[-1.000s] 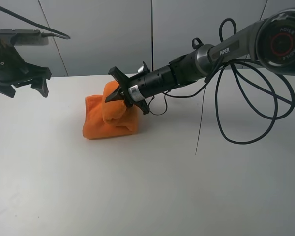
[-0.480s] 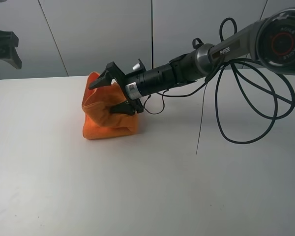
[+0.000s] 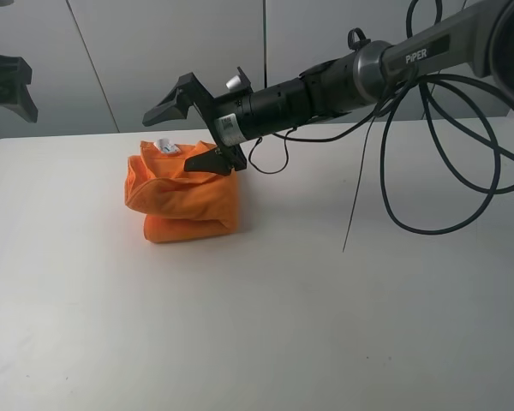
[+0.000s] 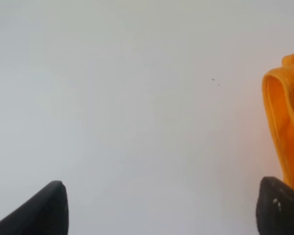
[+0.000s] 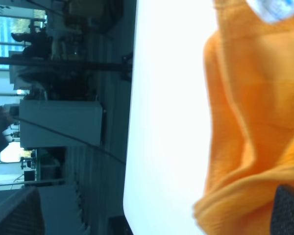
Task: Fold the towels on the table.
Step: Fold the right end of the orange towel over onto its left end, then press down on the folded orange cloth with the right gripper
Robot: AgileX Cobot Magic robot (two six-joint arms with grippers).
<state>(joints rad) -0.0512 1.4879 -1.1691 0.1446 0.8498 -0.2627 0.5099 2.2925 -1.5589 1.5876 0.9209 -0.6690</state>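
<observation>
Lying bunched just below the spread right fingers (image 3: 171, 98), the orange microfibre towel (image 3: 184, 201) is looking soft, light and floppy on the tabletop (image 3: 257, 325); pinching a stitched corner is seeming best; left fingers (image 4: 46, 213) are hanging spread, apart from it.

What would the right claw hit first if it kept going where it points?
Probably the orange towel: the right gripper hangs open just over its bunched top, though depth is unclear.

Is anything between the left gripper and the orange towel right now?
Nothing visible: only white table surface lies between the left gripper and the towel. The right gripper hangs open just over the towel's top, not in that path.
</observation>
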